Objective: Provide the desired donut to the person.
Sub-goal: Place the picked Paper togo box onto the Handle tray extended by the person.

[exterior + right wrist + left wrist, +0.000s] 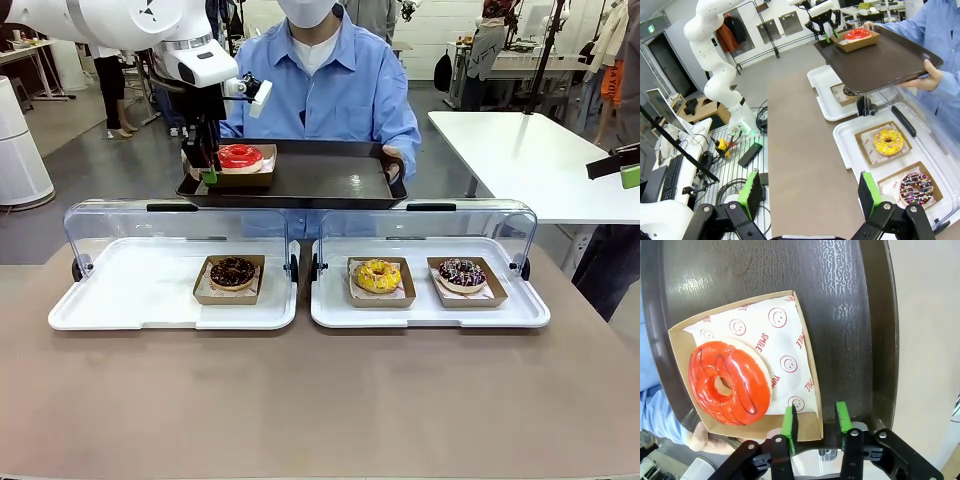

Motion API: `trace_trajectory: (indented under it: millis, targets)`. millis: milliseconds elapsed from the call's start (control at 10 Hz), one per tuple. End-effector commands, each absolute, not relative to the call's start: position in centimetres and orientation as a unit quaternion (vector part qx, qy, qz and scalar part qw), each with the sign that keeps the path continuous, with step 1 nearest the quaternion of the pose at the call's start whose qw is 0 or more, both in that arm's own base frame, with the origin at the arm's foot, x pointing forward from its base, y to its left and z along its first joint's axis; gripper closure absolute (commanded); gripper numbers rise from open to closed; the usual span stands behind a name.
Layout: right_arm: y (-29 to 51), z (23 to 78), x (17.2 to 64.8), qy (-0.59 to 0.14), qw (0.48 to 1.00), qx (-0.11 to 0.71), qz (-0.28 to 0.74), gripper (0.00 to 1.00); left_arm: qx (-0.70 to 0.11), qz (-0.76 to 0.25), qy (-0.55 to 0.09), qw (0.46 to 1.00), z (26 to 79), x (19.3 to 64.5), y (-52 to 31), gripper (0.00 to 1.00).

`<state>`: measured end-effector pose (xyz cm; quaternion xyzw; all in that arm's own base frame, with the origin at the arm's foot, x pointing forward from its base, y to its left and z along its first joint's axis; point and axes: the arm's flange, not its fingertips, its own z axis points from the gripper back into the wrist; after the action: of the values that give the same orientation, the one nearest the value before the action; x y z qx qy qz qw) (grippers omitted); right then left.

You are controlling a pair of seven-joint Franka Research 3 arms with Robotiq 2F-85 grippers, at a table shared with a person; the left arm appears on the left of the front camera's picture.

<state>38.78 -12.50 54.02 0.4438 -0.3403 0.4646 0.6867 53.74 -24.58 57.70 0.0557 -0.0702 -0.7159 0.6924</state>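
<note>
Left gripper [815,421] hung over the near corner of a cardboard box [245,181], its green pads spread, one inside the box wall and one outside over the tray [320,175], with a gap on either side and nothing pinched. In the box lay the red donut [747,385], glossy and whole, on white paper [782,335] printed with red smiley faces. The donut sat toward one side of the box, away from the pads. The box rested on the left end of the dark tray, which the person [340,90] held level above the far edge of the bench [320,400], one hand [395,160] gripping its right rim.

On the bench below stood two white trays side by side, their clear lids [175,225] raised at the back. The left white tray [130,290] held one box [228,299] near its right end, with a chocolate donut [240,272] in it. The right white tray [330,290] held two boxes just beside each other: the left box [382,302] carried a yellow donut [368,278], and the right box [478,301] a dark donut with sprinkles [452,272].

Right gripper [810,176] was well apart from all of this, off the right end of the bench, its pads wide apart and holding nothing.
</note>
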Motion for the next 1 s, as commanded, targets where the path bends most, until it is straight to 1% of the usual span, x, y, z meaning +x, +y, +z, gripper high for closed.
trace_trajectory:
  millis: [0,200,900]
  targets:
    - [-12.52,53.96,38.76,-0.342,0.684,0.447,0.465,0.00,0.048,-0.721,-0.078,0.687,57.88,53.80,-24.32,0.17]
    - [-12.52,53.96,38.76,-0.342,0.684,0.447,0.465,0.00,0.046,-0.722,-0.073,0.687,57.86,53.94,-24.46,0.00]
    - [-12.52,53.96,38.76,-0.342,0.684,0.447,0.465,0.00,0.036,-0.723,-0.067,0.687,58.54,53.23,-24.03,0.00]
